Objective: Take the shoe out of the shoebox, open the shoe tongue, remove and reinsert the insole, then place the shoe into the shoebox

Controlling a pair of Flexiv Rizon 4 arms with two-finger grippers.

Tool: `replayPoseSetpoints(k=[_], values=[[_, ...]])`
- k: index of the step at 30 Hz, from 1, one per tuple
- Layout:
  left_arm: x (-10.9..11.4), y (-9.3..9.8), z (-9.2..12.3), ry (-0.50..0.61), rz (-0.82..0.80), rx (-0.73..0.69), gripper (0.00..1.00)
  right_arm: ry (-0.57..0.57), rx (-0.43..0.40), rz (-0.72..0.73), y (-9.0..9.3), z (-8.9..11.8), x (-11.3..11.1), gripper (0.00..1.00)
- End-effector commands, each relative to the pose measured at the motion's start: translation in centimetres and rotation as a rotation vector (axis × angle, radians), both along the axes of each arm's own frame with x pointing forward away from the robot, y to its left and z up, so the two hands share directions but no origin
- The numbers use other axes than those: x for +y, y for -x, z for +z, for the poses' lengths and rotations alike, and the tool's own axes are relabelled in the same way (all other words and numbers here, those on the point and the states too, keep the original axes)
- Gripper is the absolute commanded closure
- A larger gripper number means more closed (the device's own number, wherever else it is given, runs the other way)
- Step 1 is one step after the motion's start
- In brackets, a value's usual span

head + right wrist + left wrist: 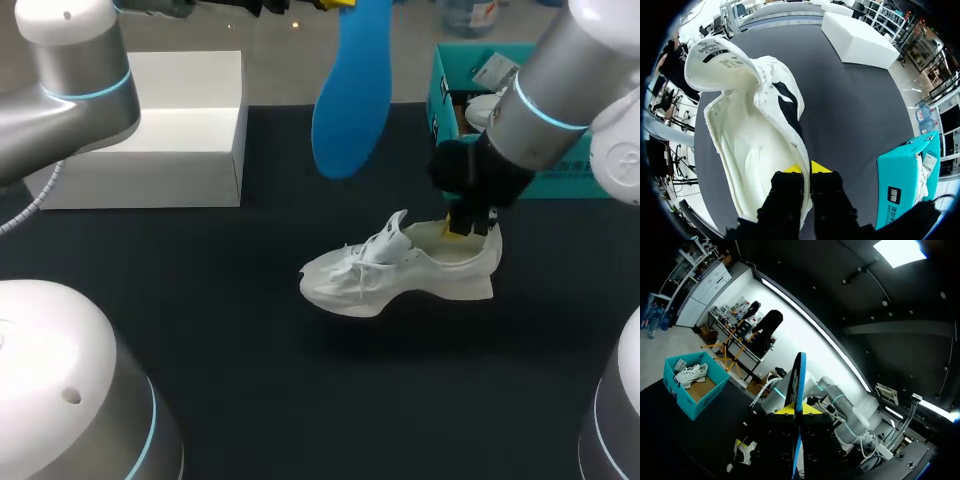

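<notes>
Shoe (400,268) was seen near the middle of the black table (200,350), toe toward the left arm's side, heel toward the right. The sole hung above the table.

Right gripper (806,170) was clamped on the shoe at the heel-side collar: one yellow tip inside the opening, the other outside, the side wall pinched between them. The tongue (720,60) was folded up and forward, and the pale inner bed of the shoe was exposed.

Insole (350,90), blue, was held in the air above the far part of the table, well apart from the shoe. Left gripper (799,410) was closed on it, the insole being seen edge-on between the two tips.

Shoebox (450,100), teal and open, was noted at the far right of the table, with a second shoe (690,374) lying inside. A white box (170,130) stood at the far left.
</notes>
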State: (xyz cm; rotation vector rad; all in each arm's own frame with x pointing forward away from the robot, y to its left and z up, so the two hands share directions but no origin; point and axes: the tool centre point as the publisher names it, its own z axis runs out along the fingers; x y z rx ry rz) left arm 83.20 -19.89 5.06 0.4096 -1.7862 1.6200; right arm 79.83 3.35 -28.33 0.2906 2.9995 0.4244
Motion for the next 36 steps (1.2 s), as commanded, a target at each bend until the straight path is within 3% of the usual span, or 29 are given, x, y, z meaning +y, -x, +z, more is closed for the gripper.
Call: replayPoseSetpoints(k=[1, 9, 12, 16, 19, 22, 36], values=[[0.0, 0.0, 0.0, 0.000, -0.001, -0.001, 1.00, -0.042, -0.030, -0.548, 0.9, -0.1, -1.4, 1.00], [0.0, 0.0, 0.0, 0.000, -0.001, -0.001, 1.00, -0.263, -0.158, -1.086, 6.0, -1.7, -0.8, 1.00], [0.0, 0.0, 0.0, 0.000, -0.001, -0.001, 1.00, -0.287, -0.187, -1.219, 7.7, -2.2, -0.6, 1.00], [0.0, 0.0, 0.0, 0.000, -0.001, -0.001, 1.00, -0.238, -0.210, -1.380, 9.3, -2.5, -0.9, 1.00], [0.0, 0.0, 0.0, 0.000, -0.001, -0.001, 1.00, -0.240, -0.215, -1.402, 9.7, -2.4, -1.3, 1.00], [0.0, 0.0, 0.0, 0.000, -0.001, -0.001, 1.00, -0.244, -0.173, -1.267, 8.5, -2.6, -1.1, 1.00], [0.0, 0.0, 0.0, 0.000, -0.001, -0.001, 1.00, -0.244, -0.173, -1.267, 8.5, -2.6, -1.1, 1.00]])
